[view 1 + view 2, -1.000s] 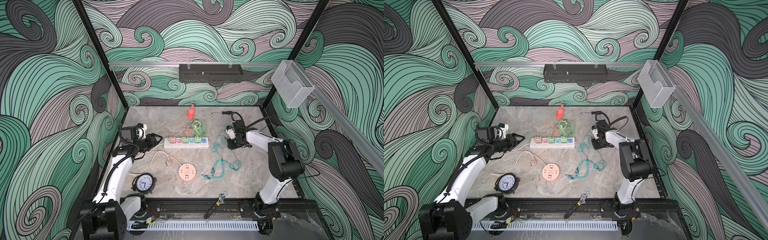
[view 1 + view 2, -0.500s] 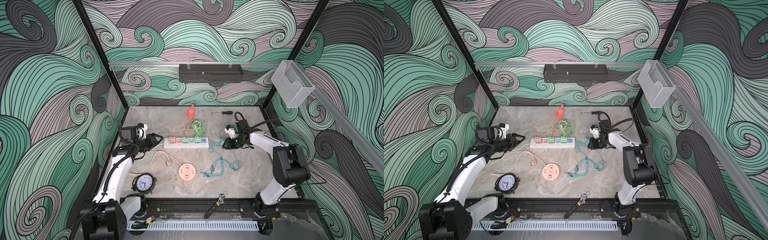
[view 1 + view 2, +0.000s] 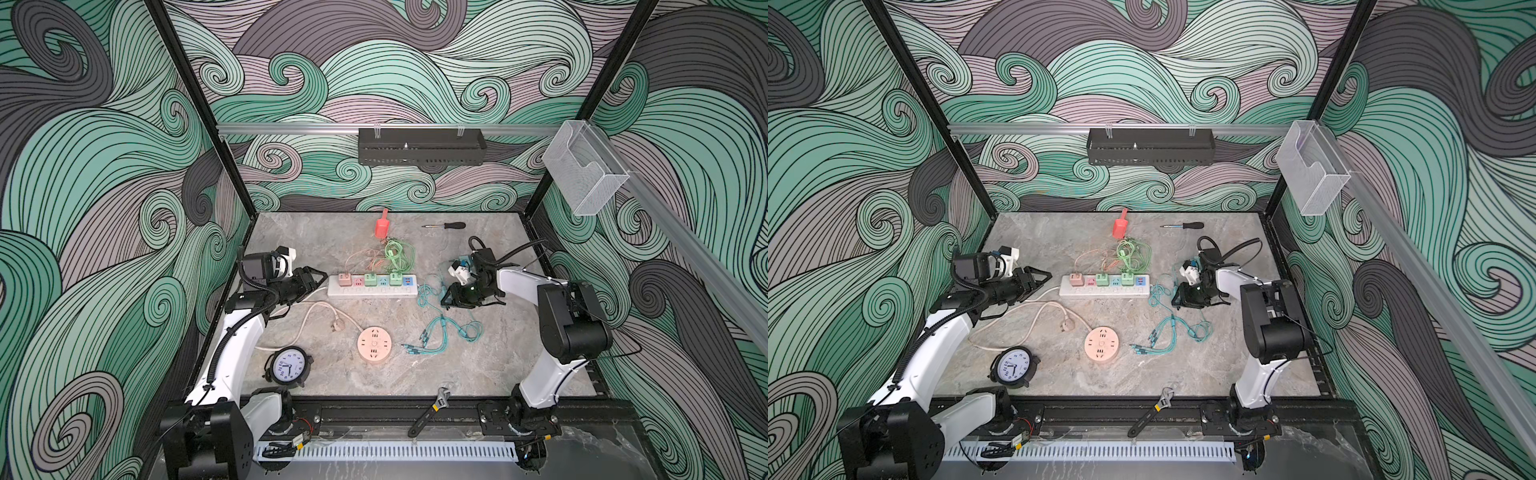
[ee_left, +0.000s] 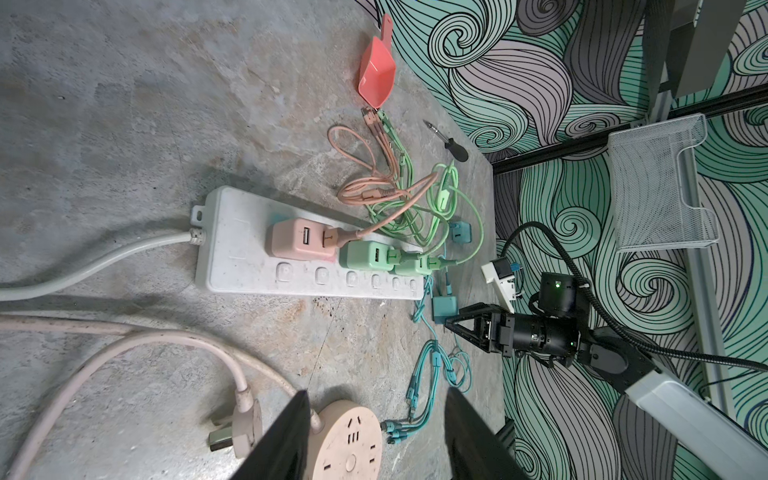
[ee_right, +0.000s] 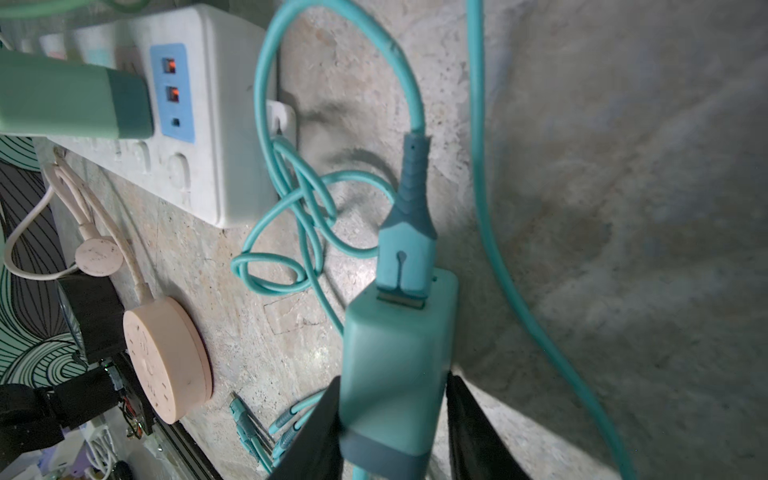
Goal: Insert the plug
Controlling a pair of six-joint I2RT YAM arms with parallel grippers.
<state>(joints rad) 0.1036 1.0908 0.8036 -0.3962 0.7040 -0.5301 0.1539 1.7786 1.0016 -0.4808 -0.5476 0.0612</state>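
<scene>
Right claw (image 5: 394, 380) straddles the teal charger (image 5: 395, 345), one finger (image 5: 316, 432) on each flank, low on its body. Can't tell if I'm clamped or just bracketing it: one side touches, the other is too dark to call. Charger is not in any socket. USB cable (image 5: 415, 174) is seated in the face pointing away from me.

In both top views I'm just off the 3 o'clock end of the white power strip (image 3: 372, 291), near it but not touching. That end carries the blue USB panel (image 5: 172, 91), and a green charger (image 5: 70, 104) sits in the socket next to it. The cable's loose heads (image 3: 419, 349) fan out at 5 o'clock from the strip.

Left claw (image 4: 378, 392): jaws apart, nothing between them. It sits at 9 o'clock of the strip, by its cord (image 4: 104, 257). Round pink socket (image 3: 374, 345) lies at 6 o'clock.
</scene>
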